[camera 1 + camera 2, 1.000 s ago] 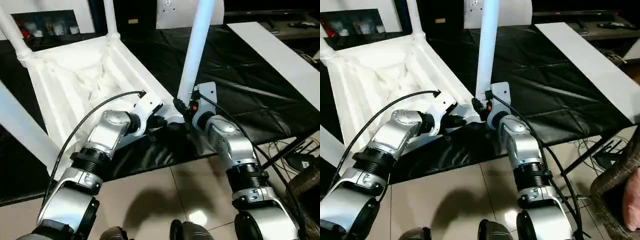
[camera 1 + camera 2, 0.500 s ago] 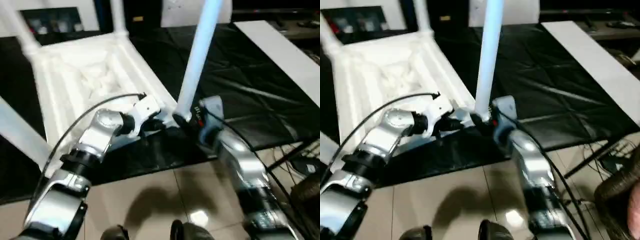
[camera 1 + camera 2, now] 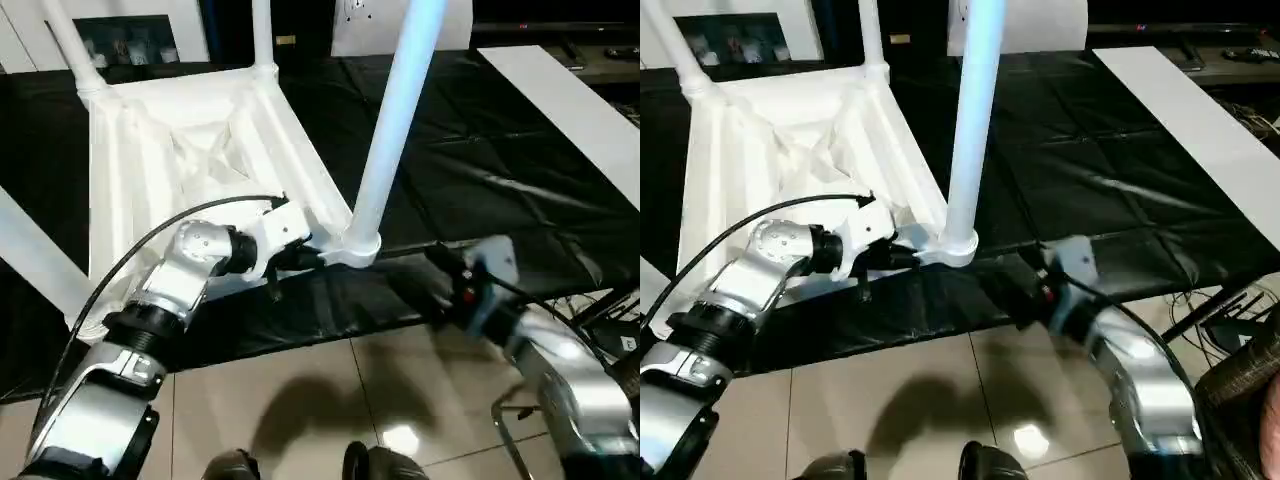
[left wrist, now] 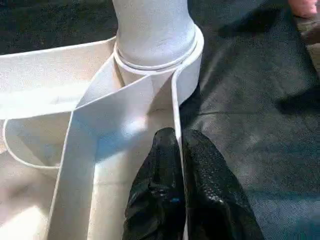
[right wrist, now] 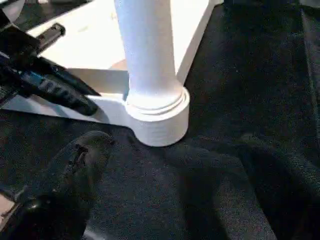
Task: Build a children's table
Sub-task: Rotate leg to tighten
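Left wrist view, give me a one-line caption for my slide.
Left gripper, fingers shut, pinches the table top's rim beside the corner socket holding a leg.

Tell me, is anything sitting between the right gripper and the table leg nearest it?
Nothing visible. Bare black sheet lies between the right gripper and the nearest leg in its corner socket.

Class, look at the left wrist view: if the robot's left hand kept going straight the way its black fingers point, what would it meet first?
Most likely the round corner socket of the white plastic upturned table, where the white tapered leg stands. The left hand, shut on the table's rim, points straight at it; depth is uncertain.
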Robot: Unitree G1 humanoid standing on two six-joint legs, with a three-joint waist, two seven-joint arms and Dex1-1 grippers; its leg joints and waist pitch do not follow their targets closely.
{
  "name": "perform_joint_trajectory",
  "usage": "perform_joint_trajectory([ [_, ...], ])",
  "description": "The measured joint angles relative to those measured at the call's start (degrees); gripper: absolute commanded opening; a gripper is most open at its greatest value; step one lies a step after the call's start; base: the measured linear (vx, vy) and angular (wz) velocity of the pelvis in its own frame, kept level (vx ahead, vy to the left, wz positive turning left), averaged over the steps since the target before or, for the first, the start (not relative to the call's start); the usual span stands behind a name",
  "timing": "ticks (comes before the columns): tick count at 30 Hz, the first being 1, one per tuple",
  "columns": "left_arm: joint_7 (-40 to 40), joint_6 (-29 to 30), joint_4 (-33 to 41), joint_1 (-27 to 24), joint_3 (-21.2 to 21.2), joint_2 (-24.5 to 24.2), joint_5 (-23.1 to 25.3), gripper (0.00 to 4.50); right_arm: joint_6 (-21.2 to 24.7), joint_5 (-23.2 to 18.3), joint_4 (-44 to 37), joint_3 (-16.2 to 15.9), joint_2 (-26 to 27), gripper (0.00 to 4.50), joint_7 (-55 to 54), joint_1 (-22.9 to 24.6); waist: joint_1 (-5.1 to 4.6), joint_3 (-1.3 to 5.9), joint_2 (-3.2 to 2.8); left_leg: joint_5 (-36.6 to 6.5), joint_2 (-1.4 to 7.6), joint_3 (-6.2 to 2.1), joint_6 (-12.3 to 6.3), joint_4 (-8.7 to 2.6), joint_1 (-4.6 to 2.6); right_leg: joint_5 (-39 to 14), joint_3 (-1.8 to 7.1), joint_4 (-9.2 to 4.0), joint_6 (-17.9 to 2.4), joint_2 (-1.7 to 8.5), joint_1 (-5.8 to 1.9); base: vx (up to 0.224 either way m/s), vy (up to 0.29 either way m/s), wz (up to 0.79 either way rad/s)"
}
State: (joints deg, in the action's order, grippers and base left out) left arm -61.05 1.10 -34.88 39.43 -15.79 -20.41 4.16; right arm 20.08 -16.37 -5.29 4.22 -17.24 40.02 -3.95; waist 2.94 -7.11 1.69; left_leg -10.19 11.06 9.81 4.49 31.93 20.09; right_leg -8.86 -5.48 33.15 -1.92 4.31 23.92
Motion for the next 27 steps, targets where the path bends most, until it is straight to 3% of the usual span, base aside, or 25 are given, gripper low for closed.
perform_joint_trajectory([
  [7,0.20,-3.60,-2.03,-0.04,-0.13,0.37,0.24,0.00,1.96,-2.26,-5.09,-0.12,0.17,4.45,-0.15,3.64,0.47,0.23,-0.39,0.00,-0.02,0.00,0.00,0.05,-0.02,-0.05,0.01,0.01,0.10,0.02,-0.05,0.000,0.000,0.00],
  [8,0.12,-3.47,-2.06,-0.05,0.02,0.47,0.10,0.27,2.20,-2.56,-5.59,-0.35,0.34,4.49,-0.12,3.86,0.47,0.23,-0.39,0.01,-0.02,0.00,0.01,0.06,-0.01,-0.05,0.00,0.01,0.11,0.02,-0.04,0.000,0.000,0.00],
  [9,0.06,-3.22,-2.07,-0.10,0.28,0.56,0.02,0.27,2.31,-2.81,-5.96,-0.48,0.46,4.49,-0.14,3.98,0.39,0.23,-0.40,0.01,-0.02,0.00,0.01,0.08,0.00,-0.05,0.01,0.01,0.11,0.02,-0.03,0.000,0.000,0.00],
  [11,-0.11,-3.00,-1.72,-1.09,2.64,0.85,-2.90,0.27,2.33,-3.11,-6.33,-0.76,0.47,4.49,-0.37,4.37,0.28,0.22,-0.37,0.01,-0.01,-0.03,0.02,0.23,0.07,-0.03,-0.01,0.01,0.14,0.02,-0.02,0.000,0.000,0.00],
  [14,-0.43,-2.46,0.98,-3.11,4.86,2.03,-7.27,0.66,2.36,-3.27,-7.88,-2.02,1.33,4.50,-1.44,4.72,0.24,0.25,-0.26,-0.01,0.02,-0.04,0.00,0.38,0.17,0.05,-0.01,0.01,0.07,0.03,0.06,0.000,0.000,0.00],
  [20,8.02,5.75,17.23,-13.55,13.33,2.56,-13.08,0.67,9.60,-3.72,-15.13,-4.08,1.81,4.50,-5.65,6.91,0.12,0.40,-0.24,-0.12,0.07,-0.03,-0.14,0.37,0.22,0.15,-0.03,0.05,-0.08,-0.02,0.02,0.000,0.000,0.00],
  [24,17.05,12.14,33.42,-27.12,16.87,7.37,-15.72,0.67,11.23,-2.84,-19.21,-7.36,1.25,4.50,-7.16,9.49,-0.22,0.72,-0.29,-0.37,0.10,-0.01,-0.16,0.53,0.26,0.08,0.00,0.02,0.01,-0.01,-0.05,0.000,0.000,0.00],
  [25,20.57,13.89,37.70,-30.66,17.21,9.48,-15.12,0.67,11.29,-1.92,-19.46,-8.69,1.26,4.50,-7.38,9.07,-0.22,0.92,-0.14,-0.39,0.01,-0.52,-0.13,0.67,0.66,0.08,-0.52,-0.03,0.02,0.13,-0.10,-0.022,-0.007,0.20],
  [27,24.68,15.41,42.57,-33.87,17.02,12.19,-14.06,0.67,11.38,-1.09,-19.80,-9.47,1.39,4.50,-7.87,9.25,-0.85,1.07,-0.42,-0.33,-0.09,-2.76,-0.20,1.45,1.85,-0.06,-2.61,-0.21,0.02,0.43,-0.71,-0.026,-0.018,0.35],
])
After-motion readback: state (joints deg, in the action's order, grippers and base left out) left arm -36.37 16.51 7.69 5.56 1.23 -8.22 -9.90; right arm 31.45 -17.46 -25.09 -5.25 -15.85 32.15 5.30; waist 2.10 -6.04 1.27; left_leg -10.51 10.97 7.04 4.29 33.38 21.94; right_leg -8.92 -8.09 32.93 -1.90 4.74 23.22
